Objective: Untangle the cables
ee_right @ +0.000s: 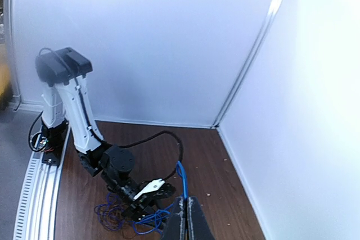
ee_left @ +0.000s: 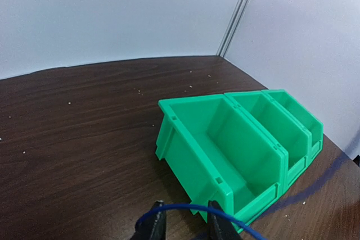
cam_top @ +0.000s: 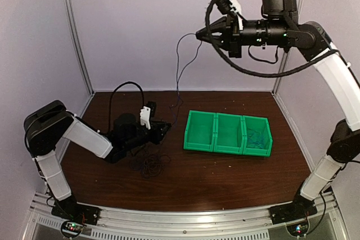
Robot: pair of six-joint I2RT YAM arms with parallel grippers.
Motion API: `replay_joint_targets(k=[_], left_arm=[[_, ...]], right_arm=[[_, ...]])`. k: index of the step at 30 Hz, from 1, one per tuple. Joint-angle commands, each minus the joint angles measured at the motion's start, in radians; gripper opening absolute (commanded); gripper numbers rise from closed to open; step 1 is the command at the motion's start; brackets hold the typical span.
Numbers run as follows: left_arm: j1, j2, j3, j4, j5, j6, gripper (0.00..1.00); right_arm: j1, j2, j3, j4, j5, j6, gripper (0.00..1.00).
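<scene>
A thin blue cable (cam_top: 178, 71) hangs slack from my raised right gripper (cam_top: 198, 34) down to the table near my left gripper (cam_top: 166, 128). In the right wrist view the right gripper (ee_right: 187, 203) is shut on that blue cable (ee_right: 181, 178). The left gripper (ee_left: 185, 217) sits low over the table with its jaws apart. The blue cable (ee_left: 185, 207) arches across both fingertips. A loose tangle of thin cables (cam_top: 151, 164) lies on the table just in front of the left gripper. It shows as blue loops (ee_right: 115, 217) in the right wrist view.
A green three-compartment bin (cam_top: 188, 130) stands right of the left gripper, close in front of the left gripper's fingers (ee_left: 185, 150). Some thin dark cable (cam_top: 257, 137) lies in its right compartment. White walls close off the back and both sides.
</scene>
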Motion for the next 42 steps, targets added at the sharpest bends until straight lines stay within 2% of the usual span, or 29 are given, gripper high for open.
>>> replay_joint_targets(k=[1, 3, 4, 9, 13, 15, 16, 18, 19, 22, 25, 32, 36, 37, 40, 42], left_arm=[[0.004, 0.047, 0.071, -0.063, -0.039, 0.012, 0.25], [0.01, 0.068, 0.096, -0.103, -0.024, 0.008, 0.24], [0.014, 0.088, 0.109, -0.146, -0.033, 0.011, 0.25], [0.027, 0.089, 0.096, -0.162, -0.042, 0.008, 0.28], [0.028, 0.069, 0.108, -0.212, -0.039, 0.035, 0.41], [0.028, 0.046, 0.106, -0.23, -0.043, 0.041, 0.43], [0.028, 0.026, 0.1, -0.227, -0.044, 0.041, 0.41], [0.028, -0.036, 0.069, -0.182, -0.015, 0.044, 0.24], [0.028, -0.07, 0.05, -0.131, 0.025, 0.043, 0.2], [0.028, -0.153, 0.054, -0.034, 0.128, 0.016, 0.09], [0.027, -0.194, 0.129, -0.053, 0.183, 0.008, 0.02], [0.02, -0.271, 0.293, -0.1, 0.285, -0.013, 0.0], [0.007, -0.259, 0.419, -0.25, 0.311, 0.0, 0.0], [0.005, -0.256, 0.426, -0.279, 0.31, 0.012, 0.04], [0.002, -0.24, 0.388, -0.331, 0.257, 0.041, 0.34], [-0.002, -0.228, 0.329, -0.313, 0.241, 0.079, 0.47]], right_arm=[[-0.125, -0.042, 0.04, -0.005, -0.062, 0.007, 0.0], [-0.183, -0.065, 0.05, -0.004, -0.09, 0.018, 0.0], [-0.255, -0.092, 0.059, -0.001, -0.113, 0.029, 0.0], [-0.347, -0.12, 0.089, -0.004, -0.115, 0.035, 0.0], [-0.43, -0.128, 0.123, 0.006, -0.08, 0.041, 0.0], [-0.465, -0.13, 0.123, 0.011, -0.074, 0.045, 0.0], [-0.479, -0.133, 0.12, 0.022, -0.067, 0.054, 0.0], [-0.515, -0.135, 0.114, 0.039, -0.05, 0.074, 0.0], [-0.532, -0.136, 0.11, 0.045, -0.045, 0.082, 0.0], [-0.559, -0.139, 0.073, 0.05, -0.04, 0.087, 0.0], [-0.56, -0.143, 0.023, 0.051, -0.068, 0.09, 0.0], [-0.56, -0.16, -0.057, 0.063, -0.086, 0.079, 0.0], [-0.561, -0.212, -0.171, 0.145, -0.089, 0.093, 0.0], [-0.561, -0.213, -0.162, 0.147, -0.087, 0.095, 0.0], [-0.564, -0.212, -0.107, 0.15, -0.076, 0.092, 0.0], [-0.576, -0.209, -0.091, 0.158, -0.088, 0.103, 0.0]])
